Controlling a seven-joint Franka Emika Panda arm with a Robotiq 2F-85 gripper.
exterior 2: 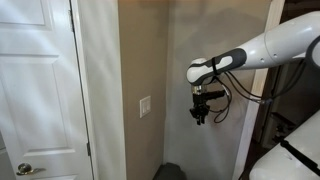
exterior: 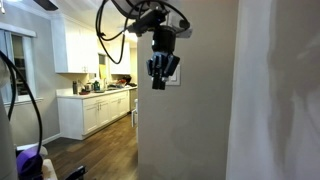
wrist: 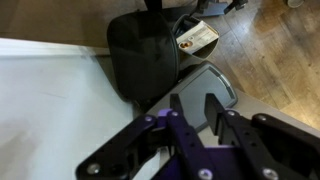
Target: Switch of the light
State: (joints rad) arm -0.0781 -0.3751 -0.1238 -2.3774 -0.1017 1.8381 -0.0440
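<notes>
A white light switch plate (exterior 2: 146, 107) is set in the beige wall at mid height. In an exterior view it shows just behind the gripper (exterior: 175, 78). My gripper (exterior 2: 200, 116) hangs fingers down in the air, to the right of the switch and apart from the wall. In an exterior view the gripper (exterior: 160, 72) is level with the switch. In the wrist view the two fingers (wrist: 195, 108) stand close together with a narrow gap and hold nothing. The switch is out of the wrist view.
A white door (exterior 2: 35, 90) stands left of the wall corner. A kitchen with white cabinets (exterior: 95, 110) lies beyond. Below the gripper are a black bin (wrist: 140, 50), a grey object (wrist: 222, 88) and wooden floor (wrist: 270, 40).
</notes>
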